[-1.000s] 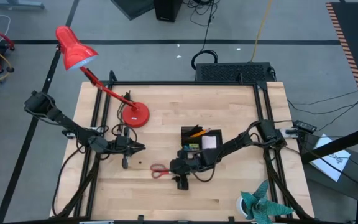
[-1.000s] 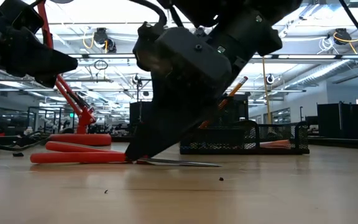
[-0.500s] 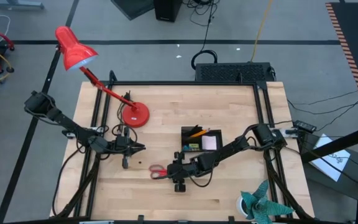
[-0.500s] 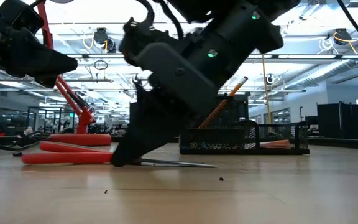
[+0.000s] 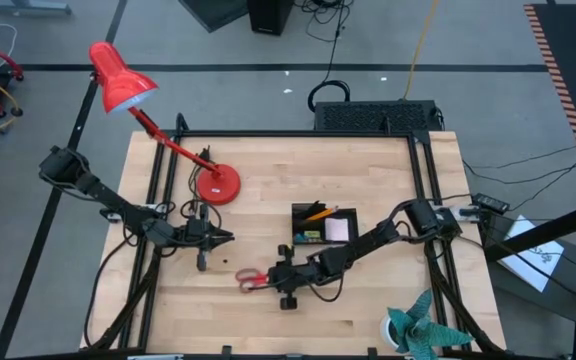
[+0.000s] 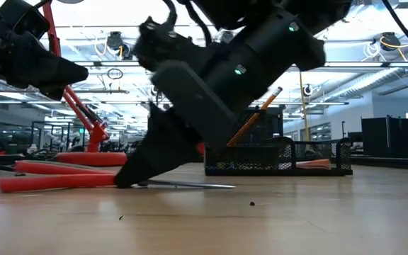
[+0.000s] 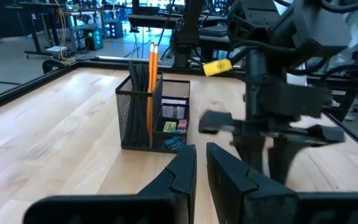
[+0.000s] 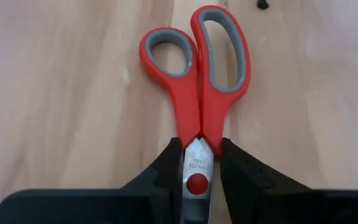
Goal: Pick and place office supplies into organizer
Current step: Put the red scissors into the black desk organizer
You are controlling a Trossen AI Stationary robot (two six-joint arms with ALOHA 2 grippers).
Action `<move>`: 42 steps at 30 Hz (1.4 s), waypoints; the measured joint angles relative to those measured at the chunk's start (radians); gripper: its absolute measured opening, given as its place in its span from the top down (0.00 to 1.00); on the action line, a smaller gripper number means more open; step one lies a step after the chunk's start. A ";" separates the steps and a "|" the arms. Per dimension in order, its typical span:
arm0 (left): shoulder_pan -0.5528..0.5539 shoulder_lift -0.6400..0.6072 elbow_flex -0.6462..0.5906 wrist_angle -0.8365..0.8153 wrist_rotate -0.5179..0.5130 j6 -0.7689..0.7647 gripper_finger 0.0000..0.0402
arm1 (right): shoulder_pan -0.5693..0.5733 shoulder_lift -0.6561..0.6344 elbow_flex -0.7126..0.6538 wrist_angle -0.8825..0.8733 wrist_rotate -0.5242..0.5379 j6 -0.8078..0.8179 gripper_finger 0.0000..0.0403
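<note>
The red-handled scissors [image 5: 251, 281] lie flat on the wooden table, handles [image 8: 197, 74] toward its left edge and blade [image 6: 190, 185] under my right arm. My right gripper [image 8: 197, 158] is shut on them, in front of the organizer [image 5: 297, 240]. That black mesh tray [image 7: 138, 118] holds orange pencils [image 7: 151, 68] and a pink note pad [image 5: 338, 229]. My left gripper [image 5: 226, 237] hovers shut near the table's left side and holds nothing [image 7: 201, 163]. My right gripper pinches the scissors at the pivot [image 8: 196, 167], where the red handles meet the blades, one finger [image 8: 166, 171] on each side. The fingers slant down from the table's right side and run along the scissors. The scissors lie flat on the table [image 6: 55, 180].
A red desk lamp stands on its round base [image 5: 216, 186] at the far left. A teal leafy object [image 5: 418, 330] sits at the near right corner. A large black box [image 5: 378, 115] with cables lies beyond the far edge. Bare wood stretches along the near edge.
My right gripper has sunk a little, rolled about its own line and drawn its fingers in on the scissors. The scissors have slid along the table toward its left edge, still flat. My left arm has kept still.
</note>
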 joint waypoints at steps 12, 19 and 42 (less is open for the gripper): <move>0.000 0.000 0.000 -0.020 0.000 -0.007 0.88 | 0.010 -0.193 -0.002 0.017 0.056 -0.123 1.00; 0.000 0.000 0.000 -0.022 0.000 -0.026 0.88 | 0.013 -0.187 -0.003 0.027 0.011 -0.114 1.00; 0.169 0.198 0.474 -0.845 0.141 0.057 0.88 | -0.008 -0.282 -0.024 -0.019 0.010 -0.208 0.99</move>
